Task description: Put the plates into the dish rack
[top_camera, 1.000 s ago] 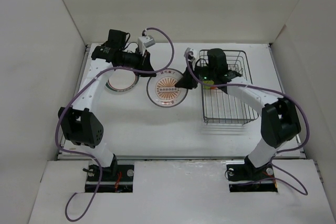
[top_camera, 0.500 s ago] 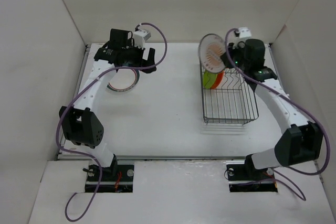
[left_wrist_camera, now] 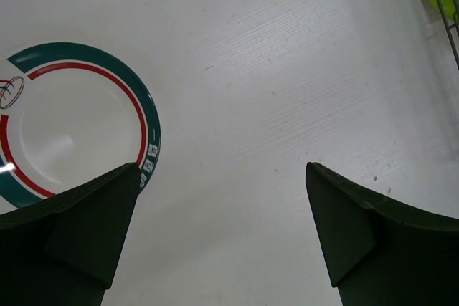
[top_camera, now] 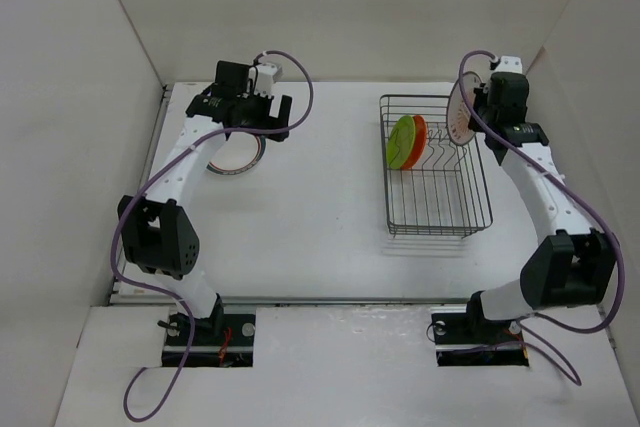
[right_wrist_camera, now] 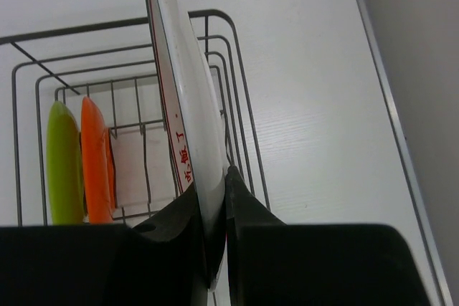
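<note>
The dish rack (top_camera: pixel 438 231) stands right of centre, with a lime green plate (top_camera: pixel 402 141) and an orange plate (top_camera: pixel 419 135) upright on edge at its far end. My right gripper (top_camera: pixel 477 114) is shut on the rim of the white sunburst plate (top_camera: pixel 461 112), which it holds on edge above the rack's far right corner. In the right wrist view this plate (right_wrist_camera: pixel 183 105) is pinched between the fingers of the right gripper (right_wrist_camera: pixel 216 188), right of the green plate (right_wrist_camera: pixel 61 163) and the orange plate (right_wrist_camera: pixel 95 159). My left gripper (left_wrist_camera: pixel 221 177) is open over bare table, beside the teal-and-red ringed plate (left_wrist_camera: pixel 147 123), which lies flat (top_camera: pixel 237 155).
White walls close in the table on three sides. The rack's wire rim (right_wrist_camera: pixel 237 41) lies just beyond the held plate, and the table's right edge rail (right_wrist_camera: pixel 391 112) runs close beside the rack.
My right gripper took the sunburst plate from my left gripper above the table centre, turned it on edge and carried it right, to above the rack's far right corner. My left gripper opened and shifted slightly.
</note>
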